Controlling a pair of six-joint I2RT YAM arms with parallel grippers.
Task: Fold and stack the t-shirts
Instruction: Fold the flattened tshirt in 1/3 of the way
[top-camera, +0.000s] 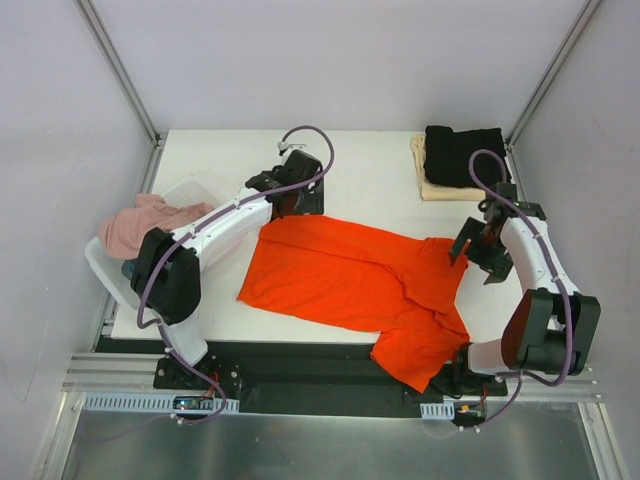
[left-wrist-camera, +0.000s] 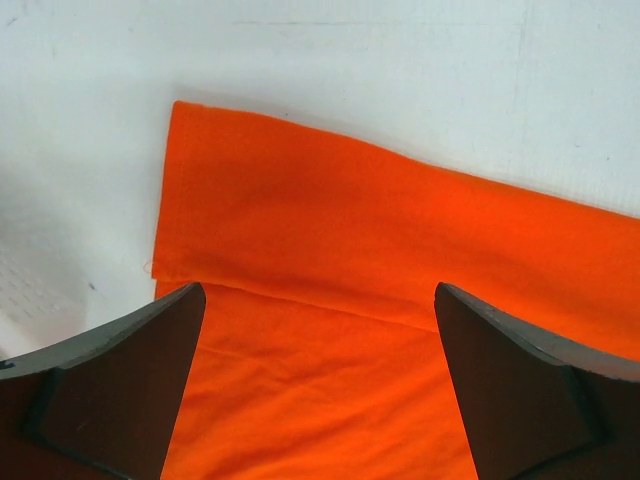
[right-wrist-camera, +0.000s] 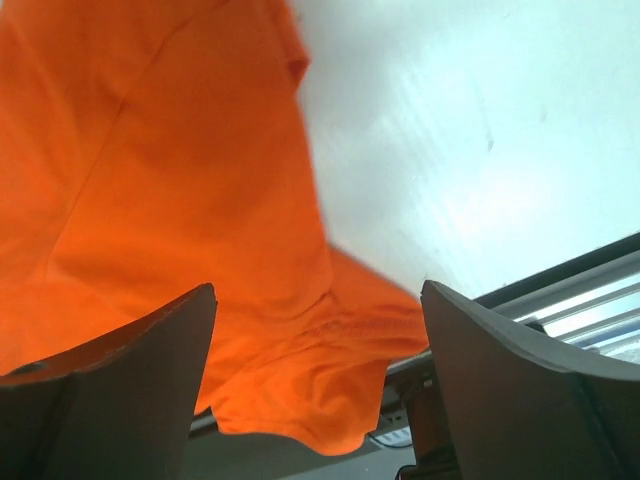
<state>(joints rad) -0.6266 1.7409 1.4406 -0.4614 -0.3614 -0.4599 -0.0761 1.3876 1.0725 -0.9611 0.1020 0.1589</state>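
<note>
A bright orange-red t-shirt (top-camera: 360, 285) lies spread across the middle of the white table (top-camera: 370, 180), one end hanging over the near edge at the right. My left gripper (top-camera: 292, 205) is open and empty above the shirt's far left corner (left-wrist-camera: 330, 300). My right gripper (top-camera: 478, 252) is open and empty just above the shirt's right edge (right-wrist-camera: 170, 200). A folded black t-shirt (top-camera: 462, 152) lies on a folded cream-beige one (top-camera: 432, 188) at the back right. A dusty pink t-shirt (top-camera: 145, 222) is bunched at the left.
A white plastic tub (top-camera: 195, 190) stands at the table's left edge, with the pink shirt spilling from it. The metal frame rail (right-wrist-camera: 580, 290) runs along the near edge.
</note>
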